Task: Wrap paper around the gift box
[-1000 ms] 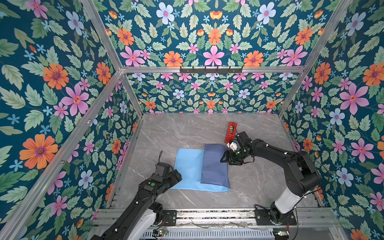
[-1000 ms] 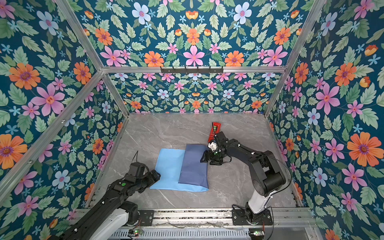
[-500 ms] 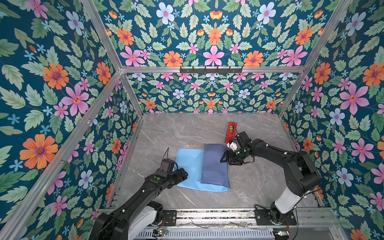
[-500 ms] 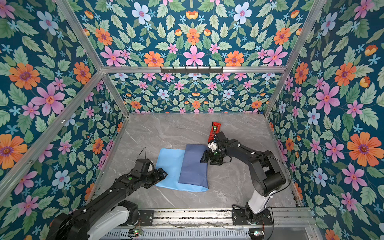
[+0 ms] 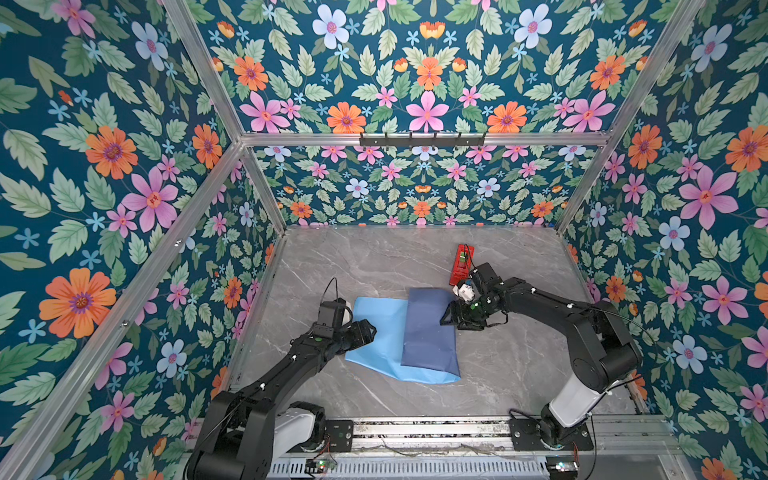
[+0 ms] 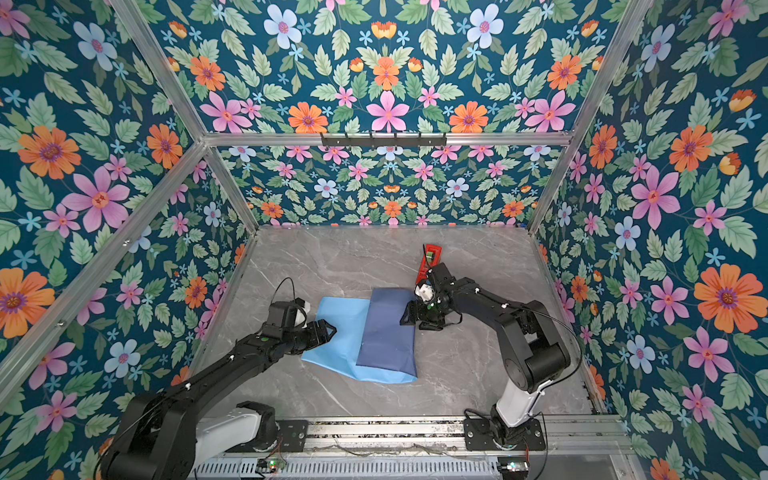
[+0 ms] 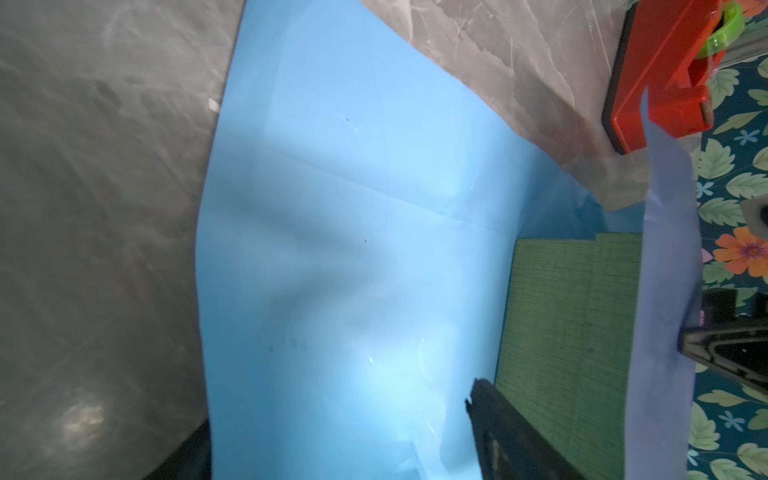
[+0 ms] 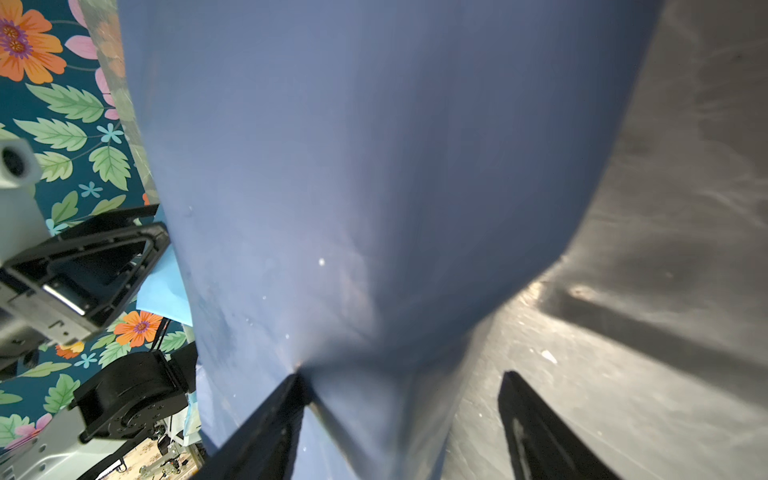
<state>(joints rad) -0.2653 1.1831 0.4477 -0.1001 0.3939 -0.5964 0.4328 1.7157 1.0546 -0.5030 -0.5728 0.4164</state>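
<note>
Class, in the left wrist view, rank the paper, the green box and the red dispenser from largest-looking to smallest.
1. paper
2. box, partly covered by the paper
3. dispenser, farther off and cut by the frame; box versus dispenser is therefore unsure.

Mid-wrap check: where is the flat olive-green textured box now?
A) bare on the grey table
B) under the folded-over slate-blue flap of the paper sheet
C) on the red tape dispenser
B: the left wrist view shows the olive-green gift box lying on the light blue paper, tucked beneath its folded-over slate-blue flap.
</note>
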